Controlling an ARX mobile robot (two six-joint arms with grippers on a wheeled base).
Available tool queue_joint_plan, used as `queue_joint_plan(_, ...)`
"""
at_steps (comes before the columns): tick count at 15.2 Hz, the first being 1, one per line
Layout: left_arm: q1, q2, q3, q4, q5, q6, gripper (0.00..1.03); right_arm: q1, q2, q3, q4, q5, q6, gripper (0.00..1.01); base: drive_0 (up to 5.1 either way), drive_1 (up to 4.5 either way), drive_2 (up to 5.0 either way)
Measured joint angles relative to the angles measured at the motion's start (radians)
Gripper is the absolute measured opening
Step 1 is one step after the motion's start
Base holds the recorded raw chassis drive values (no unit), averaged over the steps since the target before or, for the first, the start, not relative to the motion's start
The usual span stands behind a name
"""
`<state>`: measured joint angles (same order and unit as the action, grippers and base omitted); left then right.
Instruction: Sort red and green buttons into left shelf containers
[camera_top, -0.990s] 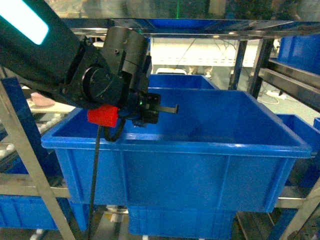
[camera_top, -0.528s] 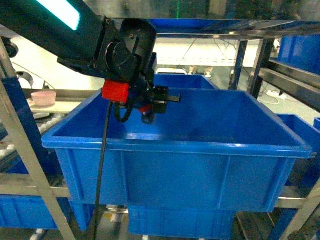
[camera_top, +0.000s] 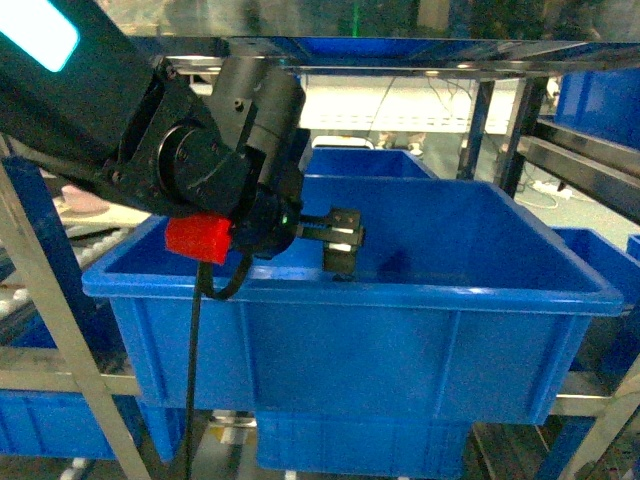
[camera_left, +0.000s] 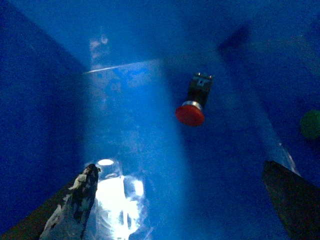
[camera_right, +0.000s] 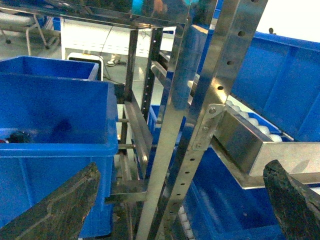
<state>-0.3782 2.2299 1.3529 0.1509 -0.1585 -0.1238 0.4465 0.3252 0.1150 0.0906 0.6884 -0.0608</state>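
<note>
Steel shelving (camera_right: 170, 125) with perforated uprights fills your view, stacked with blue bins, and the large blue bin (camera_top: 400, 330) sits on the rack straight ahead. You have the left gripper (camera_top: 342, 240) reaching inside that bin with its fingers (camera_left: 75, 200) spread wide and holding nothing; on the bin floor lies the red button (camera_left: 192, 107) on its side, and a green button (camera_left: 311, 124) shows at the right edge. Your right gripper (camera_right: 180, 205) hangs beside the uprights, fingers wide apart and empty.
</note>
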Motion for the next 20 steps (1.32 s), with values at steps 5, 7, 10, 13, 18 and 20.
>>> queue_joint_plan(5,0.015,-0.182,-0.256,0.263,0.019,-0.006,0.98,0.000,0.000,0.000,0.000,0.000,0.000,0.98,0.0,0.00,0.0)
queue_joint_plan(7,0.021,-0.278,-0.397,0.380,0.053,0.020,0.98,0.000,0.000,0.000,0.000,0.000,0.000,0.98,0.0,0.00,0.0)
queue_joint_plan(10,0.031,-0.463,-0.621,0.502,0.047,0.022,0.98,0.000,0.000,0.000,0.000,0.000,0.000,0.98,0.0,0.00,0.0)
queue_joint_plan(13,0.036,-0.725,-0.819,0.603,-0.092,-0.009,0.98,0.000,0.000,0.000,0.000,0.000,0.000,0.98,0.0,0.00,0.0)
queue_joint_plan(18,0.015,-0.883,-0.885,0.653,-0.326,0.002,0.97,0.000,0.000,0.000,0.001,0.000,0.000,0.98,0.0,0.00,0.0)
queue_joint_plan(20,0.085,-0.948,-1.012,0.775,-0.144,0.079,0.72,-0.102,-0.192,-0.061,-0.052,-0.274,0.035,0.76,0.0,0.00,0.0)
